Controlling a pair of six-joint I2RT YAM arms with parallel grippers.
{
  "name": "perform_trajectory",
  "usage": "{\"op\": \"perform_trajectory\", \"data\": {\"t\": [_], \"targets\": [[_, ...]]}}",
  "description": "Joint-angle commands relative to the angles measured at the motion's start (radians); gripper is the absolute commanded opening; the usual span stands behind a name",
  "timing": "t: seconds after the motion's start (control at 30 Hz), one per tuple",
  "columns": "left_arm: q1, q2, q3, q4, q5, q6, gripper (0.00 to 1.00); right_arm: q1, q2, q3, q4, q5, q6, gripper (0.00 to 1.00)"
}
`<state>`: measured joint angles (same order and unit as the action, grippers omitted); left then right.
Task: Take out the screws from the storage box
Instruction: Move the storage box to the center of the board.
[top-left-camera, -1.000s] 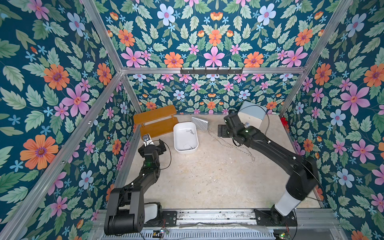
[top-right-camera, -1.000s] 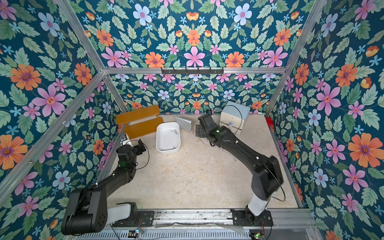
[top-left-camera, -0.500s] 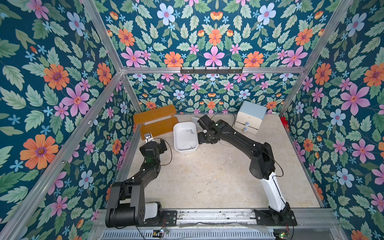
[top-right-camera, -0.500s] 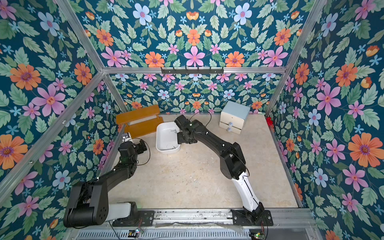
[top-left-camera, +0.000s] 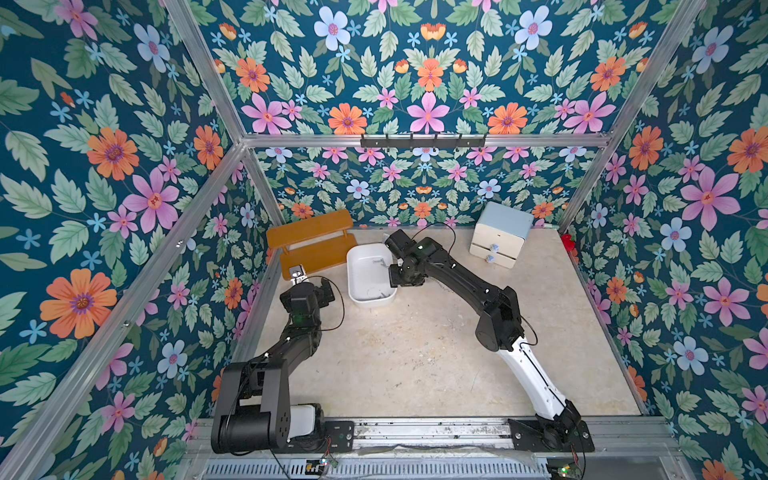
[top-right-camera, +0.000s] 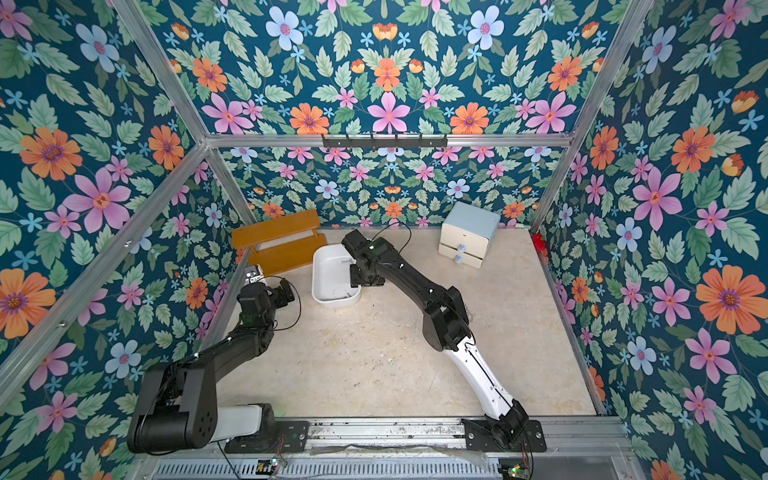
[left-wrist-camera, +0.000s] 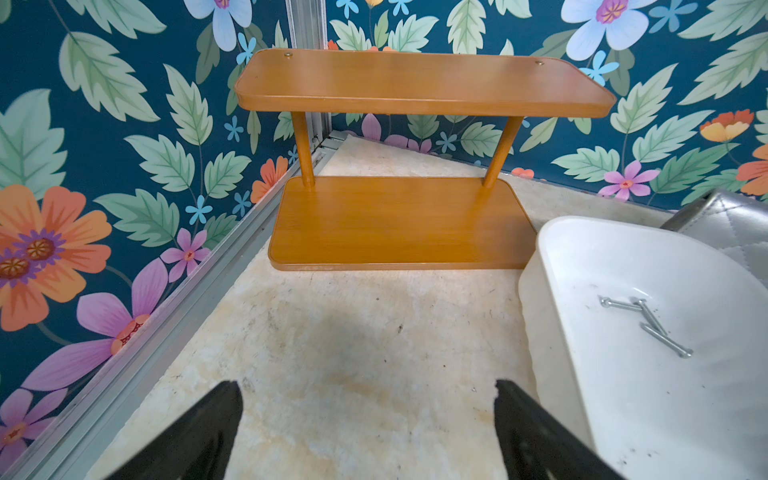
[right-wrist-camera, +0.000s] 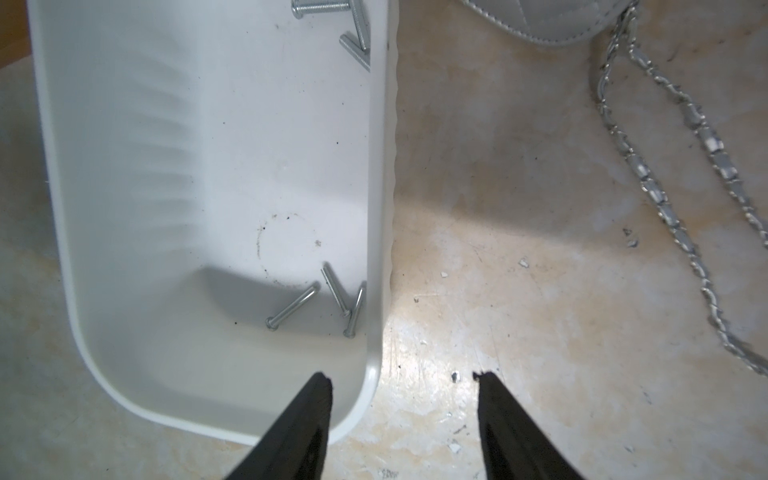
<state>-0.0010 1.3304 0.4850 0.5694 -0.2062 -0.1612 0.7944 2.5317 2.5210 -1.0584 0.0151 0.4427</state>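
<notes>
Six screws (right-wrist-camera: 292, 306) lie loose in storage box (right-wrist-camera: 380, 166), at 11 o'clock on table (top-left-camera: 415, 353). Right gripper (right-wrist-camera: 401, 380), half open, empty, straddles its 3 o'clock wall. Left gripper (left-wrist-camera: 370, 386), wide open, empty, at 9 o'clock. Step: reaching. Next: shift inward, descend onto one screw.

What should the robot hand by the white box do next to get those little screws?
Probably slide the right gripper sideways into the storage box: its open jaws straddle the wall, and three screws lie just inside.

Left gripper (left-wrist-camera: 365, 386) wide open; right gripper (right-wrist-camera: 400, 376) parted.
</notes>
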Motion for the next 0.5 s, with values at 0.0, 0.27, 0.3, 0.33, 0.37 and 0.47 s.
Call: {"op": "perform_trajectory", "data": {"t": [0.0, 0.27, 0.3, 0.33, 0.37, 0.47], "targets": [[0.001, -0.002, 0.002, 0.022, 0.008, -0.007, 0.99, 0.000, 0.026, 0.025, -0.020, -0.010, -0.004, 0.59], [0.001, -0.013, -0.006, 0.030, 0.005, -0.008, 0.99, 0.000, 0.044, 0.033, 0.015, -0.021, 0.002, 0.48], [0.001, -0.013, -0.006, 0.030, 0.005, -0.008, 0.99, 0.001, 0.045, 0.034, 0.019, -0.022, 0.004, 0.45], [0.001, -0.013, -0.006, 0.031, 0.005, -0.008, 0.99, 0.000, 0.046, 0.034, 0.021, -0.023, 0.004, 0.43], [0.001, -0.013, -0.006, 0.031, 0.005, -0.008, 0.99, 0.001, 0.049, 0.033, 0.024, -0.027, 0.006, 0.38], [0.001, -0.014, -0.006, 0.030, 0.005, -0.008, 0.99, 0.002, 0.061, 0.040, 0.028, -0.032, 0.010, 0.24]]}}
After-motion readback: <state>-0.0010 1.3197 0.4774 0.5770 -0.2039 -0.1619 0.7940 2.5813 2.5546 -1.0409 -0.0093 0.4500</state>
